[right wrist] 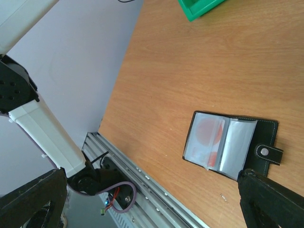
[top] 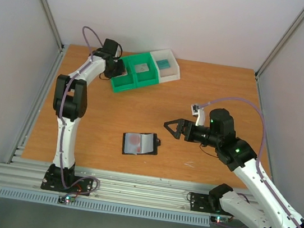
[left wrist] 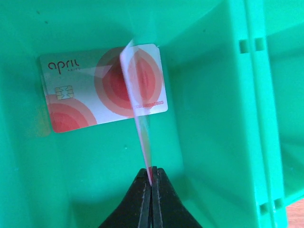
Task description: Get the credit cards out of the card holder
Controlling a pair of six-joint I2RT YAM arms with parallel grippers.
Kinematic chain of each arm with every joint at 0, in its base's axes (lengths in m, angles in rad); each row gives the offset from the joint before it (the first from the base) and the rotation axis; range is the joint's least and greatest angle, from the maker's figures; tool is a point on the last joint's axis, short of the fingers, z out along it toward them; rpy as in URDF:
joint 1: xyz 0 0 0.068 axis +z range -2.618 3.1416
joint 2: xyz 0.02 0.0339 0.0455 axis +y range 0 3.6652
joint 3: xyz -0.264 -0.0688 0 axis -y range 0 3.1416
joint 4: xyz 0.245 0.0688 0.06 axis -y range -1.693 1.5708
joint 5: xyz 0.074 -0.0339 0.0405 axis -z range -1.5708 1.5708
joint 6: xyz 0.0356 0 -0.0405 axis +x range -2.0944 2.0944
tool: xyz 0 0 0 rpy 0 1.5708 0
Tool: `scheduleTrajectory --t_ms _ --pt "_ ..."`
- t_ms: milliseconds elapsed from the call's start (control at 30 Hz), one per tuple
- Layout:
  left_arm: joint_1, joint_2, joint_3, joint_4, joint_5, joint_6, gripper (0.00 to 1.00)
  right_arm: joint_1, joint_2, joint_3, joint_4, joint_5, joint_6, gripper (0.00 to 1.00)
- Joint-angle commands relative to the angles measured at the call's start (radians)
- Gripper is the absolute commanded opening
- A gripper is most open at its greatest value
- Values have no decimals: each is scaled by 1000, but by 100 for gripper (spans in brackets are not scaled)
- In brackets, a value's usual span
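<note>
The card holder (top: 139, 143) lies open on the table, a credit card with a red blotch (right wrist: 209, 135) still in its left pocket; its clasp tab (right wrist: 268, 153) points right. My left gripper (left wrist: 152, 170) is shut on a credit card (left wrist: 142, 128), holding it edge-on inside the green bin (left wrist: 204, 142), above another credit card (left wrist: 80, 95) lying flat on the bin floor. In the top view the left gripper (top: 116, 66) is at the bin's left compartment. My right gripper (top: 174, 125) is open and empty, hovering right of and above the holder (right wrist: 230, 145).
The green bin (top: 138, 73) and a white bin (top: 167, 65) stand side by side at the back of the table. The metal rail (top: 141, 189) runs along the near edge. Walls enclose the left, back and right.
</note>
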Motion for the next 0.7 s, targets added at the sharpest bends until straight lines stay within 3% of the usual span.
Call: scheduleTrajectory --t_ms 0,667 --pt "7 32 32 -12 -34 26 1 6 0 27 -25 18 -23 98" --pt "7 49 67 -44 -66 28 10 5 -23 28 -57 34 -36 98"
